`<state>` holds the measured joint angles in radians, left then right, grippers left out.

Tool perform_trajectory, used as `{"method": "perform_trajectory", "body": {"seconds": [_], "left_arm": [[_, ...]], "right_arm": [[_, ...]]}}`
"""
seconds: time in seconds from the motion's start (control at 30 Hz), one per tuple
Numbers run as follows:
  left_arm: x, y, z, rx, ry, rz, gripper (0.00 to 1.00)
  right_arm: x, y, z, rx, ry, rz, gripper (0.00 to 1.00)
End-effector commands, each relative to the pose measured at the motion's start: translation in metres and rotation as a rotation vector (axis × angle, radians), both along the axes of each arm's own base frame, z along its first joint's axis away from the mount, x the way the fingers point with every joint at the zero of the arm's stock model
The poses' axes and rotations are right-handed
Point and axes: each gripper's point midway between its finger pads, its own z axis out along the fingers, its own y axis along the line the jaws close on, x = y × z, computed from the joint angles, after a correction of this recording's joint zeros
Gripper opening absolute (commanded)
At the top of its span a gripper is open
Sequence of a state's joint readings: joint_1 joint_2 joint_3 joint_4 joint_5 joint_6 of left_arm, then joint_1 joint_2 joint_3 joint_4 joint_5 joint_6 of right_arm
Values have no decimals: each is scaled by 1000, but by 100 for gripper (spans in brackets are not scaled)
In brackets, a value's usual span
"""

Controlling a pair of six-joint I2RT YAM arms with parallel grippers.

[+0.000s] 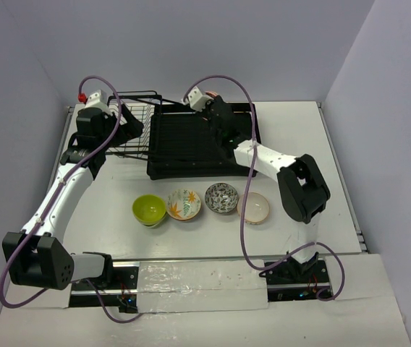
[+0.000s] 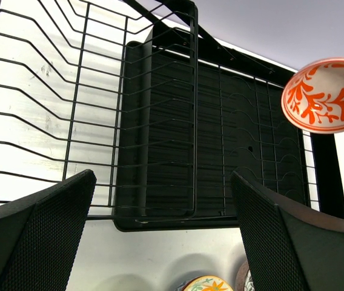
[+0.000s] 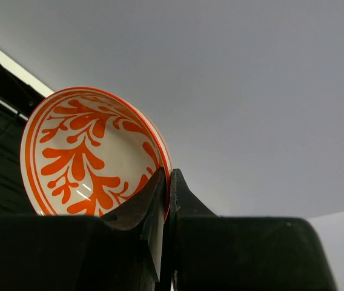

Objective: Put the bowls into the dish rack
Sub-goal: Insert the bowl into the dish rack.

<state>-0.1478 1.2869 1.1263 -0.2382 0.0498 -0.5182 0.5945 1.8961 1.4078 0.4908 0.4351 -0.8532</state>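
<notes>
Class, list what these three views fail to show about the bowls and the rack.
Top view: the orange-patterned bowl, shut in the right gripper over the dish rack, is nearly hidden by that wrist.
Right wrist view: the bowl's lower rim is hidden behind the fingers; the rack beneath is blocked by the gripper body.
Left wrist view: the leaf-patterned bowl is cut off by the bottom edge, only part of it showing.

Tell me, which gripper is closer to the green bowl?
Left. The left gripper is over the wire basket, beyond the green bowl; the right gripper is farther off, over the far edge of the rack.
</notes>
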Motion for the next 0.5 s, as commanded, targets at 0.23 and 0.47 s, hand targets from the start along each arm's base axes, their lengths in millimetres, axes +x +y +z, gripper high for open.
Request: {"method": "perform_trajectory", "body": {"seconds": [0.23,0.47], "left_arm": [[6,-5,21,-17,-39,-14,98],[9,0,19,-35,-25,-8,98]], "right_arm": [[20,-4,47,19,-182,59,0],[20,-1,51,16,-200,120,0]]}}
